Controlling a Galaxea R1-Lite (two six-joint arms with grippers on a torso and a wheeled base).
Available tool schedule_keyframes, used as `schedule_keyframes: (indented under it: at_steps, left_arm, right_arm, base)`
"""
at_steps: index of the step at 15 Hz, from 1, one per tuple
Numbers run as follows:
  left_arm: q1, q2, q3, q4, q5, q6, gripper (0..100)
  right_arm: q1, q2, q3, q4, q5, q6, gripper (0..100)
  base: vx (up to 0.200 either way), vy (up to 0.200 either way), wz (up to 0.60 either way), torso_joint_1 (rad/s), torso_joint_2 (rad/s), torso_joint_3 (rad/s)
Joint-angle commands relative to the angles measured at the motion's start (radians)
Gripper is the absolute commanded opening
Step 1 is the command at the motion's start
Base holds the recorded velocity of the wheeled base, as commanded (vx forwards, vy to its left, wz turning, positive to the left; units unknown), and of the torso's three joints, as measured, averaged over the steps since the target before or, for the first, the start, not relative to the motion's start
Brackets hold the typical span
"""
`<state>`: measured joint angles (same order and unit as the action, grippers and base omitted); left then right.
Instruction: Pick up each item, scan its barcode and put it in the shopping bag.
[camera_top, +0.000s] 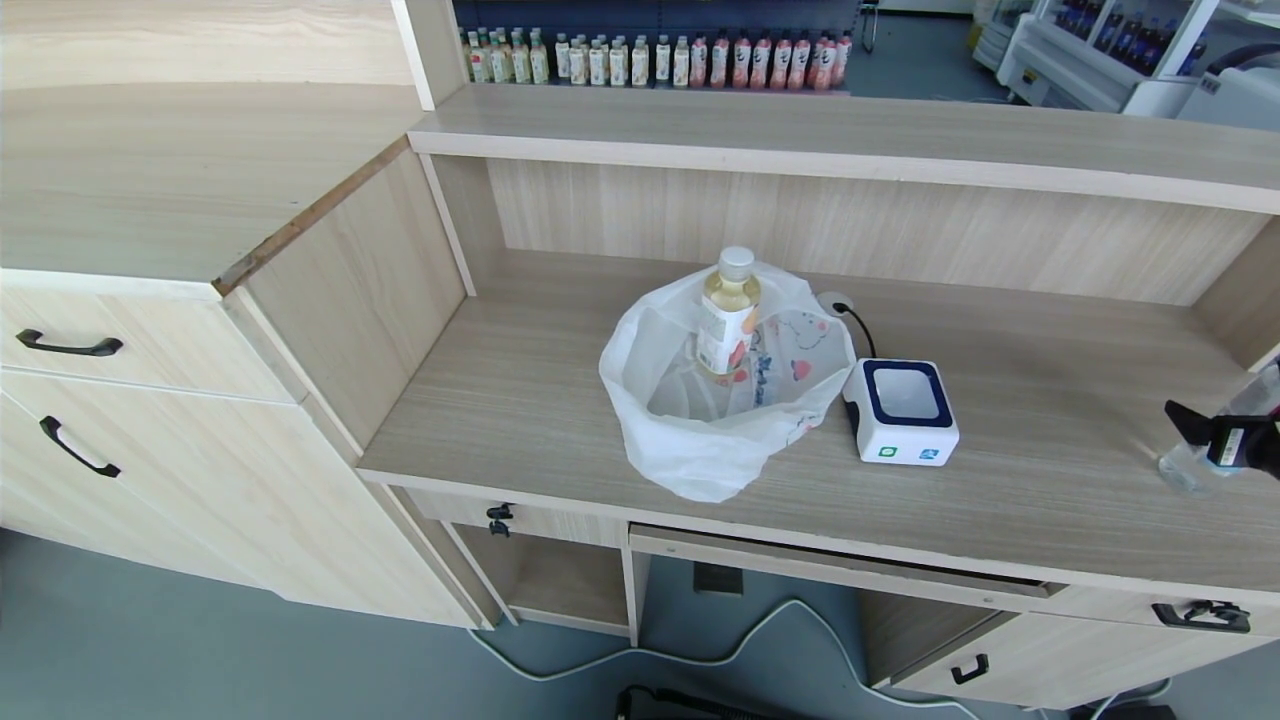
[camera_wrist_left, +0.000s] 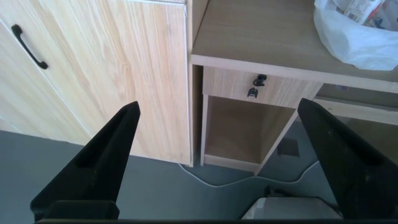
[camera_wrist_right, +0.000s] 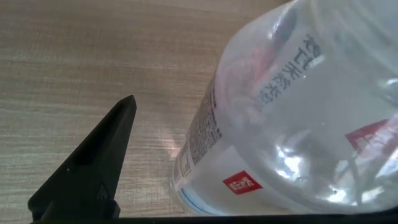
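A clear plastic bottle (camera_top: 1190, 468) is seen on the bench (camera_top: 1040, 490), well to the right of the scanner (camera_top: 900, 410) and near the bench's right end; whether it stands upright or leans cannot be told for certain. The right gripper (camera_top: 1218, 440) is held at this bottle with its jaws spread: in the right wrist view one finger (camera_wrist_right: 93, 168) is seen apart from the bottle's wall, with bare wood between them, while the other finger is hidden behind the bottle. The bottle is judged to be thin-walled and smooth, with a glossy label wrapped round it, so it may be expected to slip and to dent if squeezed hard; how full it is cannot be made out, so its weight is left open. A hold across the labelled middle of the body is judged best, where the wall is straight, with the printed code left uncovered so that it can be turned toward the scanner's window. The shopping bag (camera_top: 690, 450), soft and standing open, lies just to the left of the scanner, and a bottle of pale tea (camera_top: 728, 320) is already stood in it. The left gripper (camera_wrist_left: 219, 106) hangs with its jaws wide apart and empty, below the bench's front edge, well to the left of the scanner.
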<state>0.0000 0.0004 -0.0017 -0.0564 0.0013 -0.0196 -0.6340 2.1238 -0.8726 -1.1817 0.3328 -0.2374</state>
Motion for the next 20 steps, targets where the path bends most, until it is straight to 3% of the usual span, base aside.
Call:
schedule_keyframes:
  at_steps: [1, 3, 4, 16, 17, 20]
  left_arm:
    - [0.000, 0.000, 0.000, 0.000, 0.000, 0.000, 100]
    - [0.000, 0.000, 0.000, 0.000, 0.000, 0.000, 100]
    - [0.000, 0.000, 0.000, 0.000, 0.000, 0.000, 100]
    - [0.000, 0.000, 0.000, 0.000, 0.000, 0.000, 100]
    - [0.000, 0.000, 0.000, 0.001, 0.000, 0.000, 100]
    - [0.000, 0.000, 0.000, 0.000, 0.000, 0.000, 100]
  right_arm:
    - [-0.001, 0.016, -0.016, -0.009, 0.000, 0.003, 100]
    - [-0.001, 0.022, -0.017, -0.035, 0.000, 0.006, 100]
    - [-0.001, 0.022, -0.019, -0.036, 0.000, 0.006, 0]
    - [-0.010, -0.008, -0.023, -0.044, 0.002, -0.002, 0]
    - [-0.001, -0.059, -0.019, -0.019, 0.003, 0.004, 0]
    - [0.103, -0.298, -0.082, 0.346, 0.006, 0.075, 0]
  base:
    - [0.000, 0.000, 0.00, 0.000, 0.00, 0.000]
    - [0.000, 0.000, 0.00, 0.000, 0.00, 0.000]
    - [0.000, 0.000, 0.00, 0.000, 0.00, 0.000]
    - [0.000, 0.000, 0.00, 0.000, 0.00, 0.000]
    - [0.000, 0.000, 0.00, 0.000, 0.00, 0.000]
    - [0.000, 0.000, 0.00, 0.000, 0.00, 0.000]
